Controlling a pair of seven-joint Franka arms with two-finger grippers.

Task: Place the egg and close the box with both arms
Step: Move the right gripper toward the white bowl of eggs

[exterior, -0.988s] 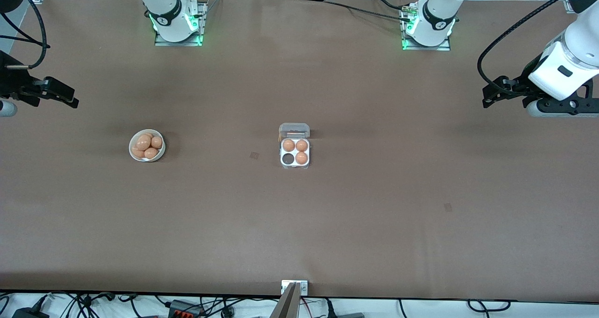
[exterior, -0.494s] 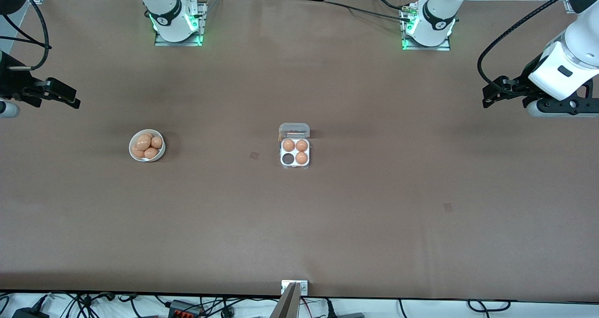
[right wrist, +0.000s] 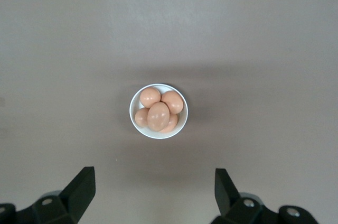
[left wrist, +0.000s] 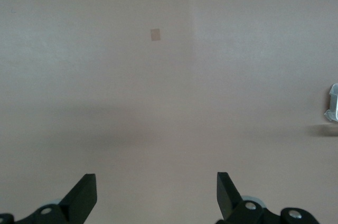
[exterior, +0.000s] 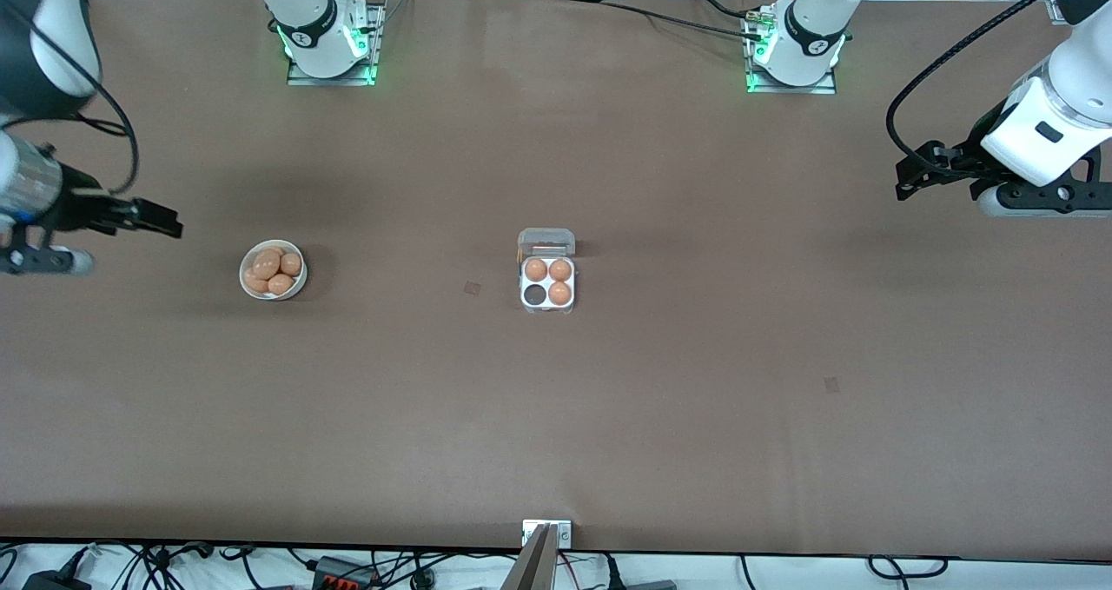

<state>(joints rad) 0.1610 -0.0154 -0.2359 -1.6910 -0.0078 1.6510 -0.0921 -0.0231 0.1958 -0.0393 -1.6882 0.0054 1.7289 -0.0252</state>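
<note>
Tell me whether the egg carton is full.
Not full: the box, lid open, holds three eggs; the cell nearest the camera toward the right arm's end shows dark and empty.

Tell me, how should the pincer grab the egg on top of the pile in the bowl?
Probably from straight above, closing gently across the narrow middle of the top egg. It lies highest in the white bowl, with other eggs pressed around it. The right pincer is open.

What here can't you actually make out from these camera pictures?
- Bowl: eggs are piled, so the right wrist view can't settle the count.
- Box: its clear lid's angle is unreadable in the front view; the left wrist view's edge crops it.
- Right gripper: the front view's edge cuts off its arm.
</note>
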